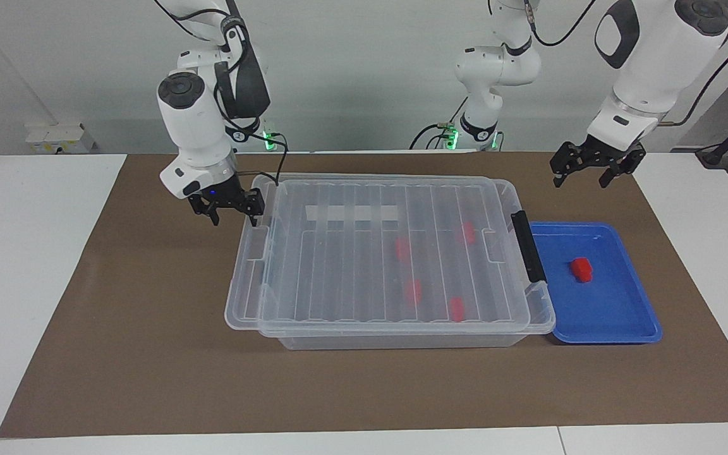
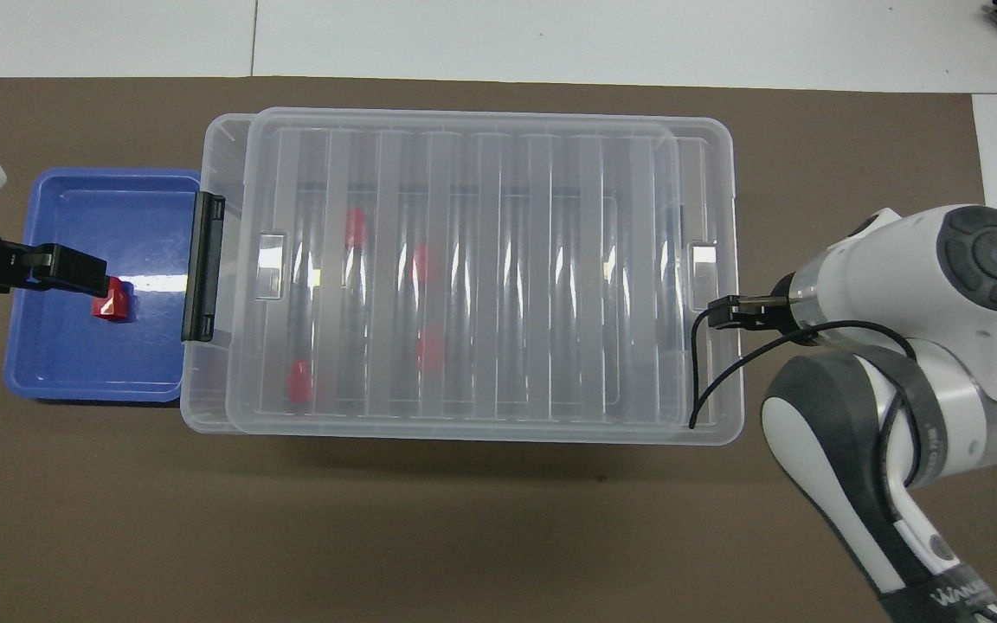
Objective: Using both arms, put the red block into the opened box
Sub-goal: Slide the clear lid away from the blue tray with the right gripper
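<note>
The clear box (image 1: 402, 342) (image 2: 220, 143) stands mid-table. Its ribbed lid (image 1: 351, 278) (image 2: 550, 260) lies on it, shifted toward the right arm's end, so a narrow strip by the black handle (image 1: 526, 248) (image 2: 202, 265) is uncovered. Several red blocks show through the lid. One more red block (image 1: 581, 269) (image 2: 111, 300) lies in the blue tray (image 1: 617, 328) (image 2: 74, 372). My right gripper (image 1: 232, 218) (image 2: 717, 312) is open at the lid's overhanging end, one fingertip against its rim. My left gripper (image 1: 581, 179) (image 2: 92, 275) waits open, high over the tray's end of the table, clear of the block.
A brown mat (image 1: 149, 354) covers the table under the box and the tray. The blue tray touches the handle end of the box. The right arm's cable (image 2: 696, 381) hangs over the lid's overhanging end.
</note>
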`<state>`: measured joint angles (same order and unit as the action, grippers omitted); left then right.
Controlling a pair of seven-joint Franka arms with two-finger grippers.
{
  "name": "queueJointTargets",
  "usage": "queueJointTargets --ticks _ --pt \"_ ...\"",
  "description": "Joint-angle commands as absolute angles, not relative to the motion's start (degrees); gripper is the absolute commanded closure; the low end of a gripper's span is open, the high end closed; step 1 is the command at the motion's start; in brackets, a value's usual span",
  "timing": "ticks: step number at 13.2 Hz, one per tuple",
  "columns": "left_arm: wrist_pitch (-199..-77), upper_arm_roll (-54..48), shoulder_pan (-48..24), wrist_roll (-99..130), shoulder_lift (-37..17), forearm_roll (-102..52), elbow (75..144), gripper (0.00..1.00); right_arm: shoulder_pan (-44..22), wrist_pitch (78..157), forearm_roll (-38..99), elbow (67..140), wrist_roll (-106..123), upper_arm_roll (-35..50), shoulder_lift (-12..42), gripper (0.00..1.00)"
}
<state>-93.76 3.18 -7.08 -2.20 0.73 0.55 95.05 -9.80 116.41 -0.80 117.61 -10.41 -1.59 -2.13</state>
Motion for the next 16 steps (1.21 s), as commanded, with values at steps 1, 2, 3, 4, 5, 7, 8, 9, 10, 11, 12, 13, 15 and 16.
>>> queueJointTargets --ticks 1,2,3,4,5,7,8,9,10,11,12,13,15,16 --pt "-93.95 3.08 -6.77 -2.29 1.67 0.97 95.71 0.0 -4.85 116.54 -0.7 120.23 -1.09 -1.32 -4.13 0.11" --pt "-94.22 3.16 -6.68 -2.2 1.58 1.31 95.63 0.0 -2.83 116.72 -0.7 120.06 2.34 -1.32 -4.04 0.11" --pt "-93.96 3.16 -5.72 -2.02 1.67 1.32 95.63 0.0 -1.42 116.72 -0.7 120.06 4.46 -1.32 -4.04 0.11" --pt "-93.0 3.08 -4.32 -1.93 1.93 1.32 95.8 0.0 0.07 116.89 -0.7 119.97 6.74 -1.32 -4.04 0.11" --pt "-92.73 3.08 -3.87 -1.85 2.89 1.32 96.67 0.0 1.39 117.24 -0.7 119.97 9.2 -1.32 -3.96 0.11" --pt "-94.21 3.08 -1.51 -2.9 3.08 1.41 97.12 0.0 4.03 117.68 -0.7 119.53 13.43 -1.41 -3.52 0.11" --pt "-97.44 3.08 -1.06 -3.42 3.25 1.41 98.86 0.0 4.48 118.47 -0.7 119.36 14.67 -1.41 -3.43 0.11" --pt "-100.86 3.08 0.08 -3.6 3.51 1.41 101.4 0.0 5.0 119.26 -0.7 119.36 15.9 -1.41 -3.34 0.11" --pt "-103.6 3.16 0.44 -3.86 2.82 1.41 102.47 0.0 5.97 119.35 -0.79 119.36 17.21 -1.41 -3.25 0.11" --pt "-105.71 3.08 1.83 -5.0 1.16 1.41 102.48 0.0 6.67 119.7 -0.97 119.36 17.84 -1.41 -3.25 0.11" --pt "-108.08 3.08 2.63 -7.18 -1.64 1.41 102.48 0.0 7.03 119.79 -1.05 119.27 18.45 -1.41 -3.16 0.11" --pt "-110.89 3.08 2.98 -9.12 -3.58 1.41 102.92 0.0 6.94 119.79 -1.23 119.18 18.63 -1.41 -3.16 0.1" --pt "-119.66 3.08 4.57 -9.93 -5.01 1.41 108.68 0.0 7.03 119.71 -1.32 119.09 18.55 -1.41 -3.08 0.1" --pt "-125.54 3.08 5.01 -10.98 -4.75 1.41 113.59 0.0 7.12 119.71 -1.41 119.0 18.63 -1.49 -3.08 0.09"
